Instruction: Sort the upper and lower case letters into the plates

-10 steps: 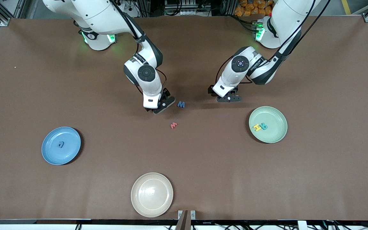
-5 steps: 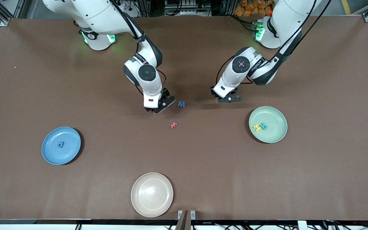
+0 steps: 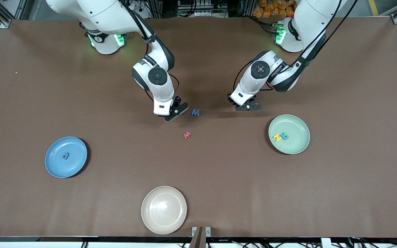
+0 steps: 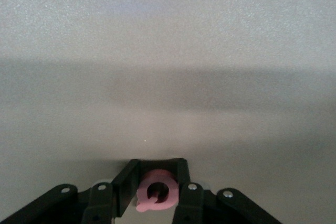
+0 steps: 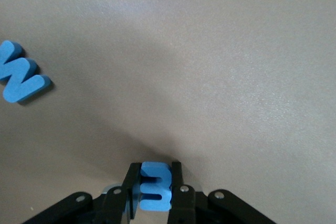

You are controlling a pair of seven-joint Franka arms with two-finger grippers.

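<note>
- Left jaws [image 4: 152, 195] clamp a pink letter [image 4: 156, 191] low over the tabletop [image 3: 219, 179].
- Right jaws [image 5: 153, 190] clamp a blue letter [image 5: 155, 186], blue M [image 3: 195, 112] beside them.

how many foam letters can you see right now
7: one in the blue plate, two in the green plate, blue M and red letter on the table, one in each gripper. Others may be hidden.

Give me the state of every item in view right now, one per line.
Left hand: shut on pink letter.
Right hand: shut on blue m.
Blue M: loose on table.
Red letter: loose on table.
Blue plate: holds one letter.
Green plate: holds two letters.
Beige plate: empty.
</note>
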